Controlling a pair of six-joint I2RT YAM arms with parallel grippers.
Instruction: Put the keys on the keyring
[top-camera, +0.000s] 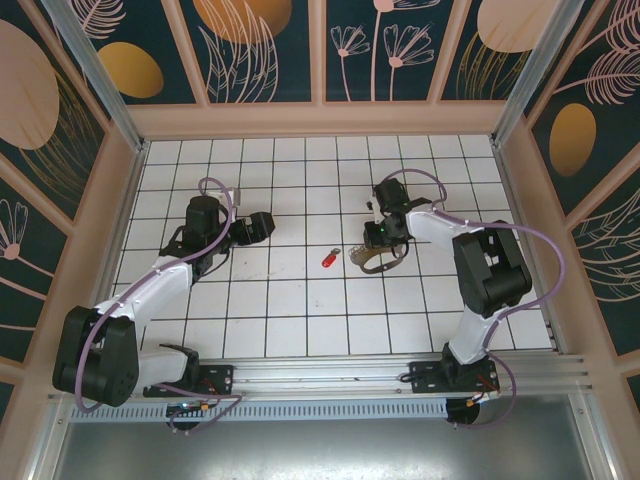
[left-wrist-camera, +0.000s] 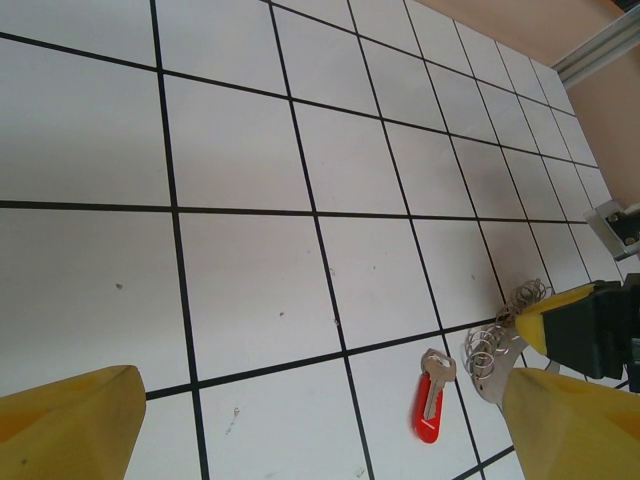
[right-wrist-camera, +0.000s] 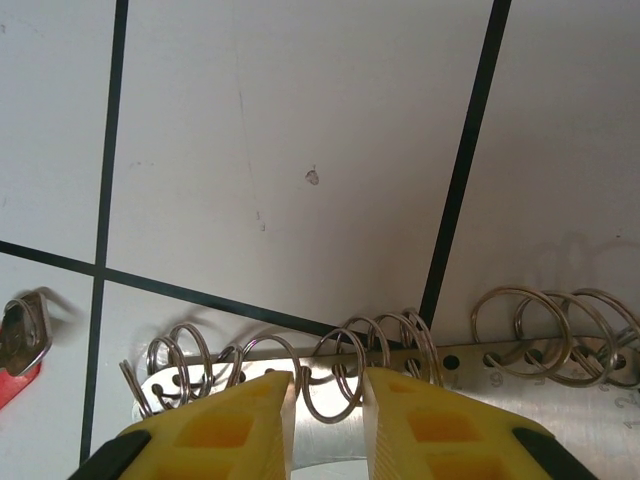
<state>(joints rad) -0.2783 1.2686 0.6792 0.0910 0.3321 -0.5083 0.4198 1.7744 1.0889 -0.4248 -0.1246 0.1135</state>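
The white tiled table (top-camera: 300, 320) is seen in front of the arm bases. Near its middle, the red key (top-camera: 327, 257) is laid flat on a tile. It is not touched by any gripper.

Just beside it, on its right, the keyring (top-camera: 378, 260) is laid on the table. In the right wrist view it is seen as a silvery strip with small holes, and many thin wire loops (right-wrist-camera: 545, 335) are hung through those holes.

The right gripper (right-wrist-camera: 327, 395) is set right over the keyring. Its yellow fingers (right-wrist-camera: 225, 425) are brought almost together, but no wire loop is pinched yet between them.

A little farther out, on the left side, the left gripper (top-camera: 265, 226) is held above bare tiles, well apart from the key and the keyring. Its yellow fingers (left-wrist-camera: 70, 425) are spread wide, and nothing is held between them. It is pointed toward the red key.
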